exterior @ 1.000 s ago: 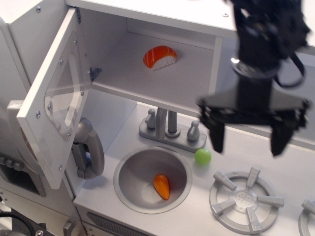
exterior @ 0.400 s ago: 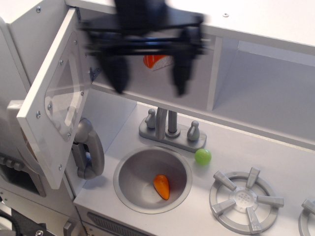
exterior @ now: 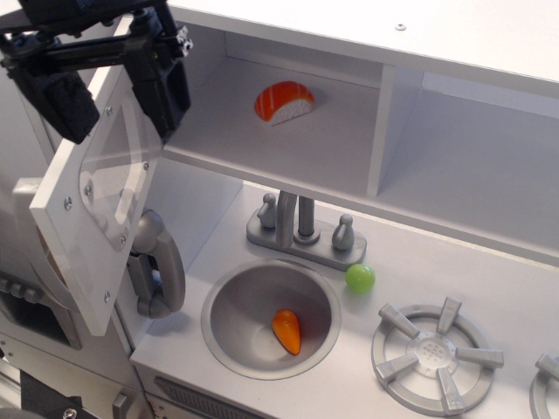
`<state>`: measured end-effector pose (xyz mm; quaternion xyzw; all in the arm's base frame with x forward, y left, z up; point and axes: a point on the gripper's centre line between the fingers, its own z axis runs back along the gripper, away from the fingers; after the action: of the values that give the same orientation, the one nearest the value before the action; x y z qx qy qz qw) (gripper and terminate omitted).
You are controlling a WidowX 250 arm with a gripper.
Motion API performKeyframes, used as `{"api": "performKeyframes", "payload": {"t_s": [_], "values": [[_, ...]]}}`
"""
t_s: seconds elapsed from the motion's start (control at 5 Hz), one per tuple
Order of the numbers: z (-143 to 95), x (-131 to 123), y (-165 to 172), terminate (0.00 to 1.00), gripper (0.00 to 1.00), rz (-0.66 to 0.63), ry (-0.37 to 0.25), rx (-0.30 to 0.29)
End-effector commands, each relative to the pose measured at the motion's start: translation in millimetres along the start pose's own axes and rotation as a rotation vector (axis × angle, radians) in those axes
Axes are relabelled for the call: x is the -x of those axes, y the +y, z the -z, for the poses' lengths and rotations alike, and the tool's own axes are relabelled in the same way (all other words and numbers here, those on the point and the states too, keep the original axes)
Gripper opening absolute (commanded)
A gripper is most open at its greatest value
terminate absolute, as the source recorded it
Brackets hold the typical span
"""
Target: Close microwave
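Note:
The microwave [exterior: 262,131] is the white box compartment at the upper left, and a piece of salmon sushi [exterior: 284,102] lies inside it. Its door [exterior: 92,196], white-framed with a clear window, stands wide open and swings out to the left. My black gripper [exterior: 113,92] is at the top left, open and empty. Its two fingers [exterior: 169,87] hang down on either side of the door's upper part. I cannot tell whether they touch the door.
Below are a grey faucet [exterior: 301,227], a round sink [exterior: 229,336] holding an orange toy carrot [exterior: 287,331], a green ball [exterior: 360,278] and a stove burner [exterior: 434,351]. A grey phone handset [exterior: 157,266] hangs under the door. A doorless cubby [exterior: 472,157] lies to the right.
My gripper has swept left from above the stove, across the front of the microwave opening, to the top of the open door. The door has not moved.

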<state>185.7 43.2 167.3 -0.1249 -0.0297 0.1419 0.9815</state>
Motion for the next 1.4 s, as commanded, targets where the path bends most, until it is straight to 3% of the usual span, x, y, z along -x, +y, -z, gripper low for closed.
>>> {"api": "performKeyframes", "payload": {"t_s": [0.0,0.6,1.0,1.2], "values": [[-1,-11,29,0.00,1.00,-0.024,-0.068,-0.054],[45,-11,30,0.00,1.00,-0.037,-0.088,-0.135],[39,-25,-19,0.00,1.00,-0.131,-0.063,-0.035],[35,-33,-51,0.00,1.00,-0.162,-0.085,0.019]]}}
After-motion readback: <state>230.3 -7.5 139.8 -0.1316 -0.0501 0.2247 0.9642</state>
